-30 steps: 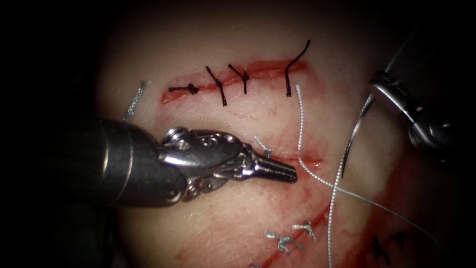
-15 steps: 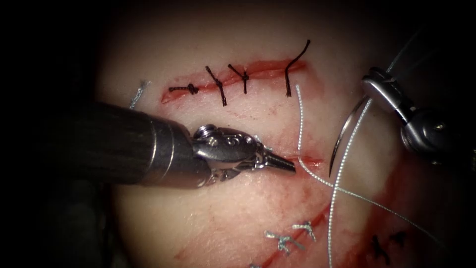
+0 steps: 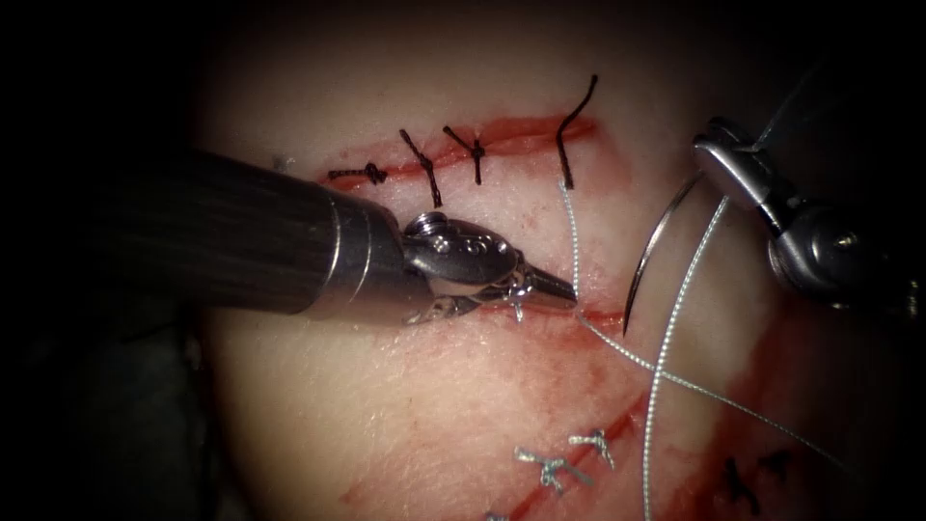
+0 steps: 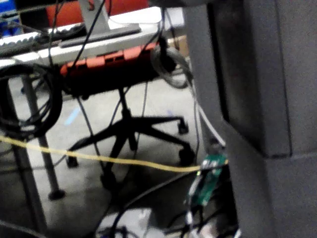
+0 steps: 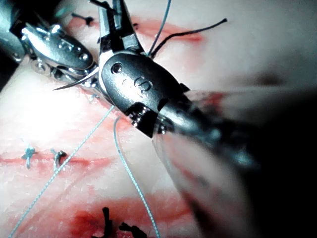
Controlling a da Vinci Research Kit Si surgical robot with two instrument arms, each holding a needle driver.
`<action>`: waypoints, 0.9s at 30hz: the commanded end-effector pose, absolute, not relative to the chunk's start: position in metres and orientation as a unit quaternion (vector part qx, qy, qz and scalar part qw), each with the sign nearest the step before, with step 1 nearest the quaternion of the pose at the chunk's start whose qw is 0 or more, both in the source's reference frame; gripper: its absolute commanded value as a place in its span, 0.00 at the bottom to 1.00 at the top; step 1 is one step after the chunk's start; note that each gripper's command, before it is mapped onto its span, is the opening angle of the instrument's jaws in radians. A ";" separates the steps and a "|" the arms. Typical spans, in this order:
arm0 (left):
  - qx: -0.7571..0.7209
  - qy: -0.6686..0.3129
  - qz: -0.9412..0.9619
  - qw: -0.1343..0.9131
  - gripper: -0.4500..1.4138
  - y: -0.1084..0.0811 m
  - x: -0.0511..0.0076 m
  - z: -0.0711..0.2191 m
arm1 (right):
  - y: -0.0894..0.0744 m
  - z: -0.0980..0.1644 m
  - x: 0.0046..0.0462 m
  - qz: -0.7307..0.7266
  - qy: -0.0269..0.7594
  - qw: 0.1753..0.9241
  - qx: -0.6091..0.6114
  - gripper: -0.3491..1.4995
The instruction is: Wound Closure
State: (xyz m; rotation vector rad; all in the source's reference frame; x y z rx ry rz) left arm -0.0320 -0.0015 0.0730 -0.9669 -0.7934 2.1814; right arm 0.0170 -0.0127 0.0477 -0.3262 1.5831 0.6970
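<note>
My right tool (image 3: 712, 152) comes in from the upper right, shut on the curved needle (image 3: 648, 253) near its thread end. The needle arcs down and left. Its point hangs just off the right end of a short red cut (image 3: 600, 315) and is not in the tissue (image 3: 463, 405). Pale thread (image 3: 672, 318) trails from the needle's rear down the tissue; another strand (image 3: 573, 241) runs up from the cut. My left tool (image 3: 567, 293) lies across from the left, jaws shut, tip against that strand toward the cut's right end. The right wrist view shows the right tool (image 5: 113, 25), the needle (image 5: 74, 84) and the left tool (image 5: 54, 44).
A longer cut (image 3: 511, 135) above carries several black stitches with a loose black tail (image 3: 577, 114). Pale knotted stitches (image 3: 564, 468) sit on a lower cut, black knots (image 3: 743, 478) at the lower right. Red fluid stains the tissue around the short cut.
The left tool has moved up and to the right until its tip reached the short cut. The right tool has carried the needle leftward, bringing its point closer to the cut.
</note>
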 end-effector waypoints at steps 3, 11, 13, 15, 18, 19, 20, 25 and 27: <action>-0.342 -0.295 0.845 0.287 0.00 -0.002 -0.0325 0.074 | -0.013 0.048 0.0178 0.304 0.694 0.636 -0.142 0.00; -0.333 -0.298 0.850 0.278 0.00 -0.003 -0.0319 0.074 | -0.013 0.048 0.0178 0.303 0.696 0.635 -0.141 0.00; -0.328 -0.295 0.856 0.269 0.00 -0.003 -0.0317 0.074 | -0.013 0.048 0.0180 0.299 0.698 0.636 -0.139 0.00; -0.324 -0.295 0.858 0.269 0.00 -0.003 -0.0315 0.074 | -0.012 0.048 0.0183 0.284 0.705 0.637 -0.130 0.00; -0.312 -0.292 0.865 0.262 0.00 -0.002 -0.0313 0.073 | -0.012 0.049 0.0189 0.246 0.714 0.642 -0.133 0.00; -0.297 -0.287 0.873 0.260 0.00 -0.002 -0.0313 0.074 | -0.012 0.049 0.0192 0.239 0.717 0.641 -0.134 0.00; -0.281 -0.281 0.882 0.253 0.00 -0.003 -0.0312 0.074 | -0.012 0.049 0.0197 0.234 0.718 0.639 -0.145 0.00; -0.273 -0.267 0.899 0.216 0.00 -0.002 -0.0309 0.074 | -0.012 0.049 0.0214 0.218 0.718 0.641 -0.163 0.00; -0.255 -0.252 0.915 0.184 0.00 -0.002 -0.0313 0.074 | -0.012 0.049 0.0216 0.212 0.722 0.639 -0.160 0.00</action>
